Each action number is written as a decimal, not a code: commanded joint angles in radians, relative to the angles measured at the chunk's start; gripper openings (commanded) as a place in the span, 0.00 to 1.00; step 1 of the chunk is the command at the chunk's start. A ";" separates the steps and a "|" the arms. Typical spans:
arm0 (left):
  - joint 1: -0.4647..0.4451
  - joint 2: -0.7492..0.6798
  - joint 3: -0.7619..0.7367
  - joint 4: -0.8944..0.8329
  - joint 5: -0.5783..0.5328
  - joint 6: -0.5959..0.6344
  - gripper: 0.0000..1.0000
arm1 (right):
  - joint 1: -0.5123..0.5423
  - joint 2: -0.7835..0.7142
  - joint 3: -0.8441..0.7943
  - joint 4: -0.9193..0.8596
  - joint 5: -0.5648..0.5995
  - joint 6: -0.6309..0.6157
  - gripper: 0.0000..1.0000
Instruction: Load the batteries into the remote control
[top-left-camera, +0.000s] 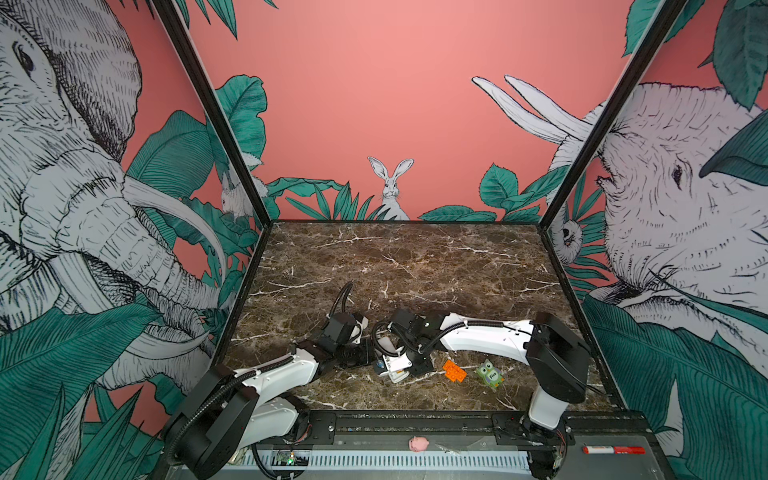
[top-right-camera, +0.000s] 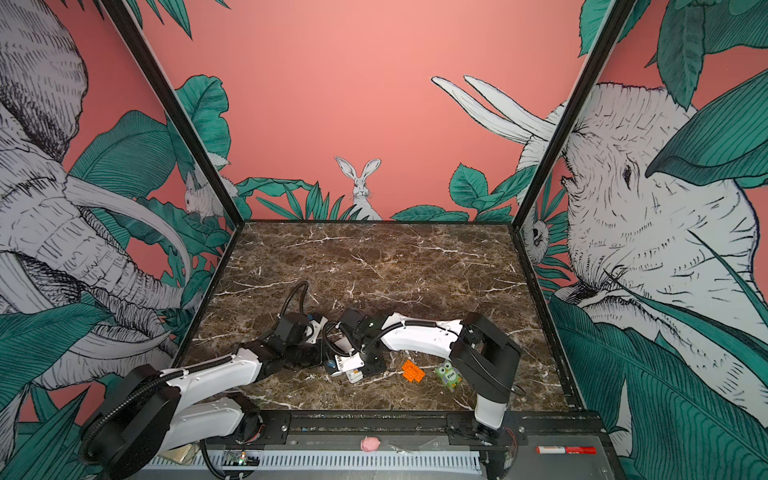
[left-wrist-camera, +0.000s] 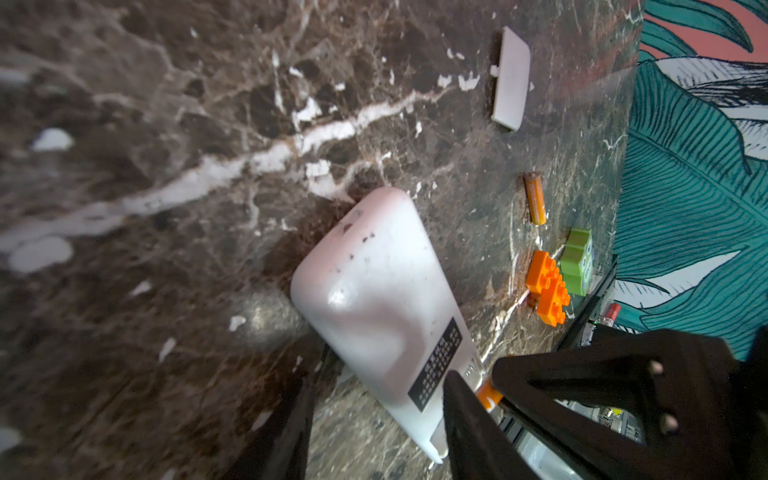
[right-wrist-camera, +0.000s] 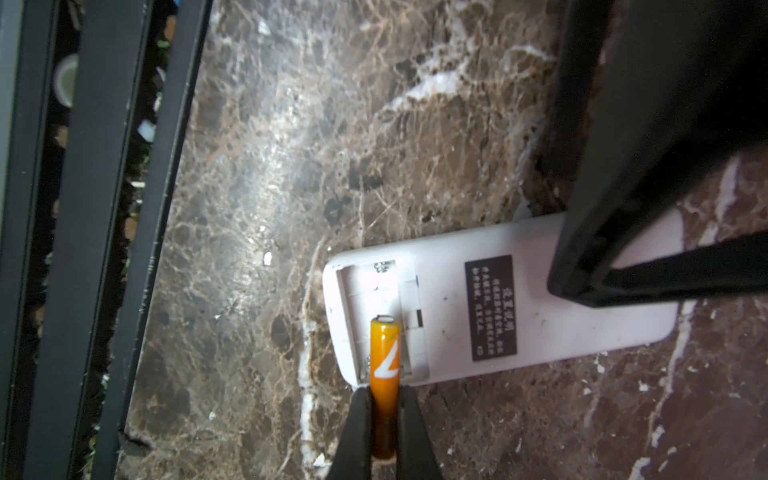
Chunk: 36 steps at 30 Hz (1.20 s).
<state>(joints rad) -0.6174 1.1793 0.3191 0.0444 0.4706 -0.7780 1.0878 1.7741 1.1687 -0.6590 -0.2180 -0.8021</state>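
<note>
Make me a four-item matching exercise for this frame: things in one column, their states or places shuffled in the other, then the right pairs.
Things:
1. remote control
2. marked battery
3. battery cover
4. orange brick

States or places:
a. lies beside the green owl toy
b. pinched in the right end effector
c. back side up, compartment open
d. white, lying detached on the table

Pairs: 1-c, 2-b, 3-d, 4-a.
</note>
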 joint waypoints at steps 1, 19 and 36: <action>-0.004 -0.005 -0.026 -0.017 -0.023 -0.010 0.52 | 0.015 0.019 0.031 -0.031 0.006 -0.028 0.00; -0.004 -0.001 -0.038 -0.005 -0.027 -0.018 0.51 | 0.027 0.064 0.063 -0.054 0.036 -0.054 0.00; -0.004 0.016 -0.041 0.010 -0.027 -0.017 0.50 | 0.033 0.069 0.060 -0.035 0.010 -0.058 0.00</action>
<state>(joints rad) -0.6174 1.1824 0.3050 0.0811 0.4706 -0.7898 1.1080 1.8301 1.2091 -0.6827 -0.1936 -0.8421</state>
